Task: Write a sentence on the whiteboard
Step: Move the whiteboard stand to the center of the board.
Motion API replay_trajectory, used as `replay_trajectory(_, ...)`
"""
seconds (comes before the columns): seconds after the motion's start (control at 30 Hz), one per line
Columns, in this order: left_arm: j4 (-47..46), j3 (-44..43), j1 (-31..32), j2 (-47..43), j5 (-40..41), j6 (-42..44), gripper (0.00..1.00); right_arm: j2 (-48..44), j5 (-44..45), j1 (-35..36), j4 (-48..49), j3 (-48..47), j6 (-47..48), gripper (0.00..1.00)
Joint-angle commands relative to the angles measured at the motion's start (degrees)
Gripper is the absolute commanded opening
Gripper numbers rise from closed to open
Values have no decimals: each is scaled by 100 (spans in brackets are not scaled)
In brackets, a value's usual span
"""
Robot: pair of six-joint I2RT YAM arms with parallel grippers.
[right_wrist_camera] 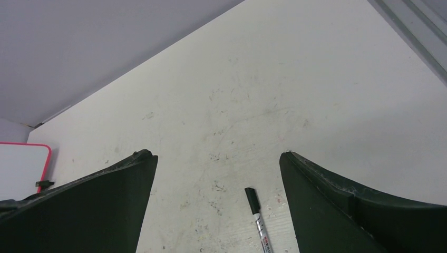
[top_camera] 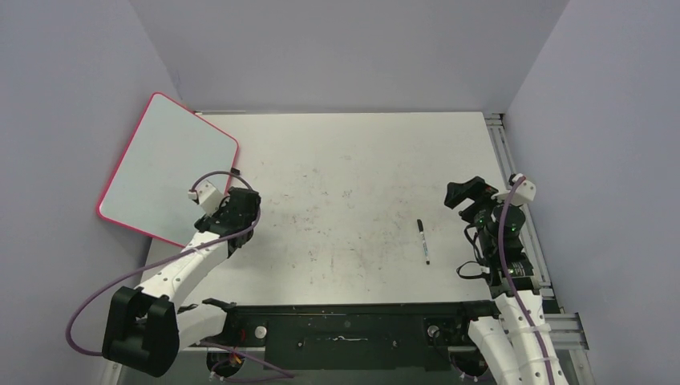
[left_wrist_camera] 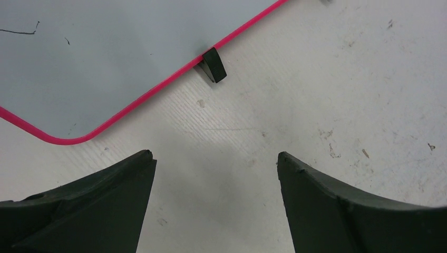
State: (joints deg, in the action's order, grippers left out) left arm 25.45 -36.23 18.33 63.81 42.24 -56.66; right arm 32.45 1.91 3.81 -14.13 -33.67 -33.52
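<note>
The whiteboard (top_camera: 168, 160), white with a pink-red rim, lies tilted at the table's far left, overhanging its edge. My left gripper (top_camera: 239, 207) hovers open just off the board's near right corner. In the left wrist view that gripper (left_wrist_camera: 216, 158) has bare tabletop between its fingers, with the whiteboard (left_wrist_camera: 105, 52) and one black foot (left_wrist_camera: 213, 65) ahead. Only a short thin black stroke (left_wrist_camera: 21, 31) shows on the board; no sentence is written yet. My right gripper (top_camera: 465, 194) stands open at the right, empty. The right wrist view shows this gripper (right_wrist_camera: 217, 155) above a black-capped marker (right_wrist_camera: 258, 219).
The marker (top_camera: 422, 241) lies loose on the scuffed white tabletop (top_camera: 345, 192), right of centre and left of the right arm. Grey walls close in the back and both sides. A metal rail (top_camera: 513, 184) runs along the table's right edge.
</note>
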Motion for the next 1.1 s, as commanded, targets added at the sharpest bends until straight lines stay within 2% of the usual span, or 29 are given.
replay_trajectory(0.0, -469, -51, -87, 383, 383, -669, 82, 183, -321, -8, 525, -63, -97, 90)
replay_trajectory(0.17, -494, -167, -310, 883, 422, -961, 75, 496, -521, -8, 783, -60, -163, 90)
replay_trajectory(0.37, -469, -242, -610, 1221, 349, -1148, 72, 834, -636, -8, 970, -175, -179, 90)
replay_trajectory(0.67, -493, -550, -682, 1748, 609, -1294, 68, 1269, -806, -4, 1310, -225, -195, 90)
replay_trajectory(0.97, -541, -845, -875, 2400, 547, -1426, 63, 1248, -755, -3, 1362, -359, -7, 90)
replay_trajectory(1.07, -456, -1035, -875, 2564, 544, -1413, 56, 1269, -763, -10, 1369, -376, 12, 90)
